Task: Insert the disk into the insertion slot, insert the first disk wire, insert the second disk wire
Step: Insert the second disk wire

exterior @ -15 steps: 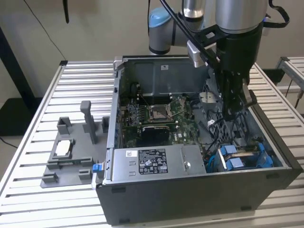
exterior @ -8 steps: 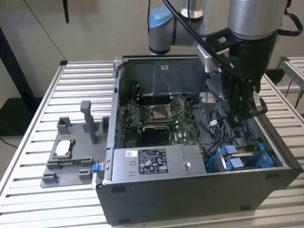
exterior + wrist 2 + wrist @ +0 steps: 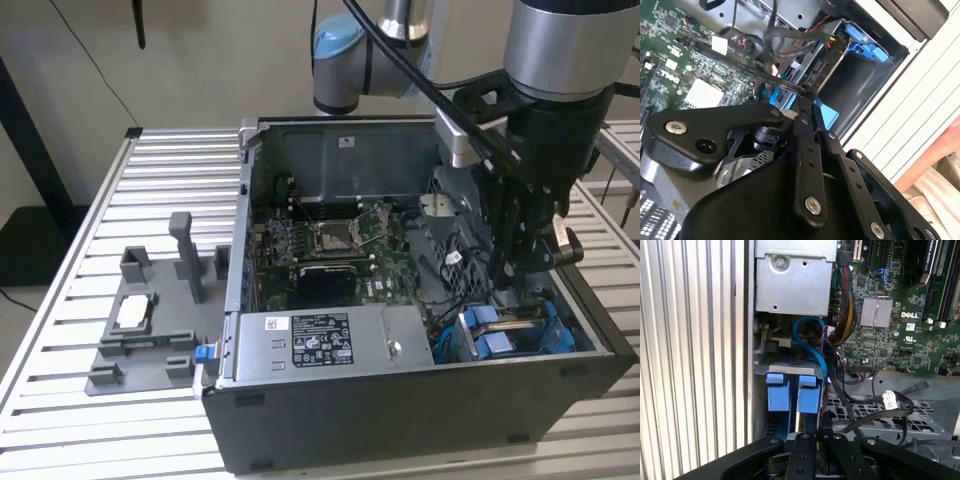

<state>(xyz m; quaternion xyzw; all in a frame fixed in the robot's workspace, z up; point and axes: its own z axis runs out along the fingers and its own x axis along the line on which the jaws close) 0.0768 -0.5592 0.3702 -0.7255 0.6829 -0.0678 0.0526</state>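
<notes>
At the case's [image 3: 400, 420] four o'clock corner in the exterior view, keep the gripper [image 3: 807, 100] clenched on the black disk wire [image 3: 782, 84], plug square, pressing gently.

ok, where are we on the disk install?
Done so far, by the look of it: the disk sits in the drive cage, with only its blue frame end showing. In hand: the claw is down beside the cage, apparently shut on a black wire. Left: no plug can be seen seated at the disk, so I'd count both wires as open.
</notes>
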